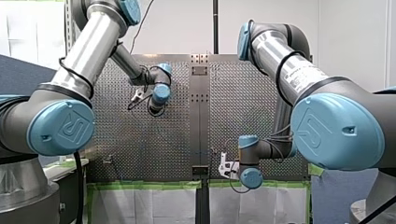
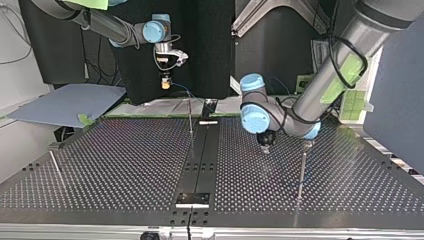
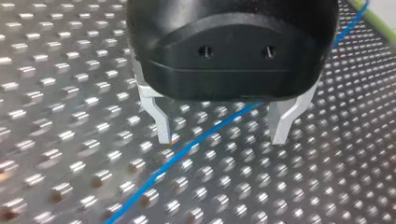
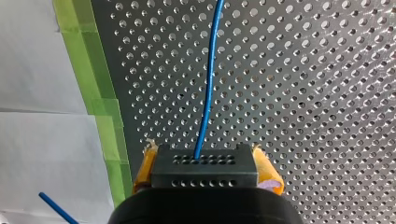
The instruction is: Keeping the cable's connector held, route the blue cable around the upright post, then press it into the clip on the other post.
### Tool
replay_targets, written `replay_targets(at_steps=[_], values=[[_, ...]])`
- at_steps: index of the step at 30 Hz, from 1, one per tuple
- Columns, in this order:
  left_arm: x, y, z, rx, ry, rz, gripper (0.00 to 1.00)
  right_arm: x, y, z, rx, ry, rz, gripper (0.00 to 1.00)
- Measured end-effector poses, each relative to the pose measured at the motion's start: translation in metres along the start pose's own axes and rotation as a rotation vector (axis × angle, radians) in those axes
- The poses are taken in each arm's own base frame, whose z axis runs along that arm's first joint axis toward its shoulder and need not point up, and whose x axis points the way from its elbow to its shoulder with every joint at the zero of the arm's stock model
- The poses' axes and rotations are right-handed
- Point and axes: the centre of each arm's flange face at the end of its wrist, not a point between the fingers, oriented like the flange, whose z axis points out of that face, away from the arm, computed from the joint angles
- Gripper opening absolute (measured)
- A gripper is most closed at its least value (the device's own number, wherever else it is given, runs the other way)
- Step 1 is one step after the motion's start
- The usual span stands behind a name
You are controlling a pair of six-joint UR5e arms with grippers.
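Out of the held connector [image 4: 204, 172], blue cable [image 4: 209, 79] points straight ahead.

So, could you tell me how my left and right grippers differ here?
The left gripper is open and holds nothing; the right gripper is shut on the connector. The left has bare metal fingers; the right has yellow pads. The cable merely passes between the left's fingers but leaves the connector in the right's. Both face the perforated table.

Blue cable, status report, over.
Left gripper open, fingers either side of blue cable. Right gripper shut on connector. No obstruction seen.
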Motion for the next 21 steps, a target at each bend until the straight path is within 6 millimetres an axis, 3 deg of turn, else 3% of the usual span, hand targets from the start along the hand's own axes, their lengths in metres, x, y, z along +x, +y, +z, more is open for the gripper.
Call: replay_targets(at_steps=[14,21], values=[[0.011,-0.012,0.001,-0.04,0.029,0.057,1.0,0.0,0.0,0.0,-0.001,0.0,0.002,0.0],[0.023,-0.027,0.001,-0.025,0.051,0.085,1.0,0.0,0.0,0.0,0.0,0.0,0.003,0.0]])
